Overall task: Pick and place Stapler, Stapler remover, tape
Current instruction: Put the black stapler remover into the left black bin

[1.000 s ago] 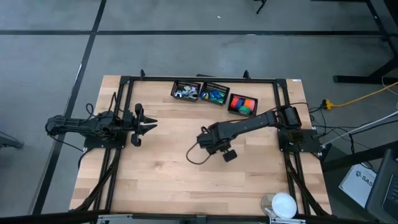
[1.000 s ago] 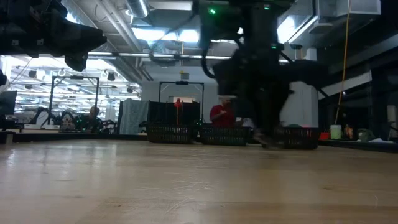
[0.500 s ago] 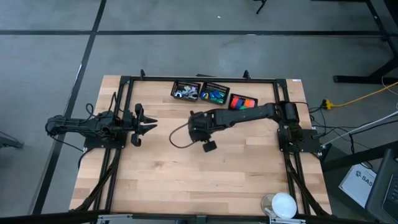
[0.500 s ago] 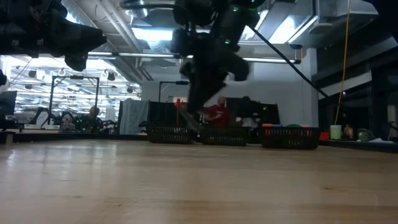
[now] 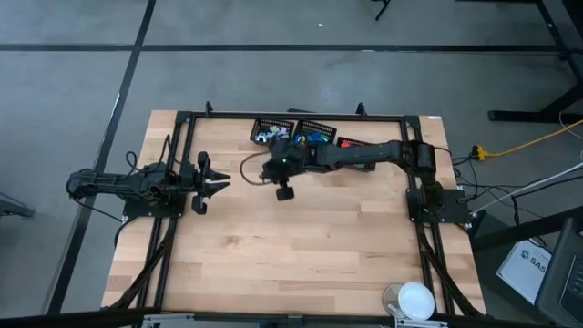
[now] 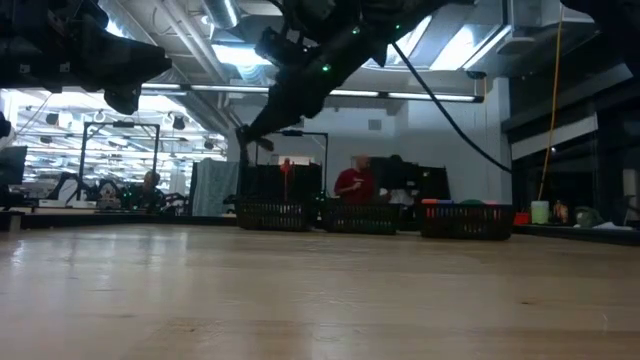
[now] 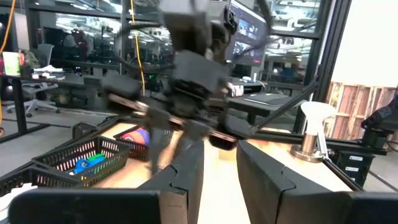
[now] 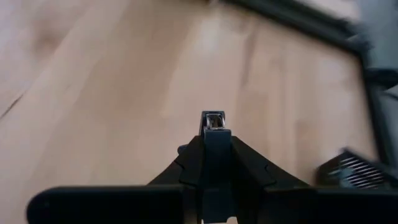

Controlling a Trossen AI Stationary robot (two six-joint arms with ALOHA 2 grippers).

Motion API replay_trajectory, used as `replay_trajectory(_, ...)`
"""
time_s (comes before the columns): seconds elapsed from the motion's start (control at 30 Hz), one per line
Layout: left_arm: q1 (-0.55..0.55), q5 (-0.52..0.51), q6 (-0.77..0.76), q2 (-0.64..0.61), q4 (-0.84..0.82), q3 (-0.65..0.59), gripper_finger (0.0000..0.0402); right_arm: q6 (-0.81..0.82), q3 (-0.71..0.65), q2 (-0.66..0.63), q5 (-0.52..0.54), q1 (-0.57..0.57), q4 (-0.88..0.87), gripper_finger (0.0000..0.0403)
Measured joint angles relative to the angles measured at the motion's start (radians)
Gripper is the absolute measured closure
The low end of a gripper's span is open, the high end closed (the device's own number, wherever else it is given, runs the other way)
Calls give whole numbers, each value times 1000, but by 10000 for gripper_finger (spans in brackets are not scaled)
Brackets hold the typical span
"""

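My right gripper (image 5: 270,169) hangs over the far middle of the table, just near of the baskets, high above the wood in the low view (image 6: 248,136). It is shut on a small dark narrow piece (image 8: 213,124); which of the task's things it is I cannot tell. Three black baskets stand at the far edge. The left one (image 5: 267,135) holds pastel pieces. The middle one (image 5: 319,138) holds the blue and green tape pieces. The right one (image 5: 351,143) holds orange and red pieces, partly under the right arm. My left gripper (image 5: 215,182) waits open at the table's left. My right gripper pinches the dark narrow piece between its two fingers (image 8: 245,158). The piece's pale-tipped end (image 8: 213,118) sticks out past the fingertips. It is lifted clear of the table. The rest of it is hidden between the fingers.
A black frame rail (image 5: 291,116) runs round the table. A white round object (image 5: 414,299) stands at the near right corner. A loose cable loop (image 5: 246,169) hangs by the right wrist. A person in red (image 6: 350,183) shows beyond the baskets. Bare wood (image 5: 273,255) fills the near half.
My right gripper has gone from the table's middle toward the far edge and leftward, toward the left basket. It has risen and turned as it went, staying shut on the dark piece. The right basket is now partly covered by the arm.
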Motion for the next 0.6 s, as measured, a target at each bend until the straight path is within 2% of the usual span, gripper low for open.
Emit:
replay_trajectory(0.23, 0, 0, 0, 0, 0, 0, 311, 0, 0, 0, 0, -78, 151, 355)
replay_trajectory(0.6, 0, 0, 0, 0, 0, 0, 311, 0, 0, 7, 1, -216, 198, 355)
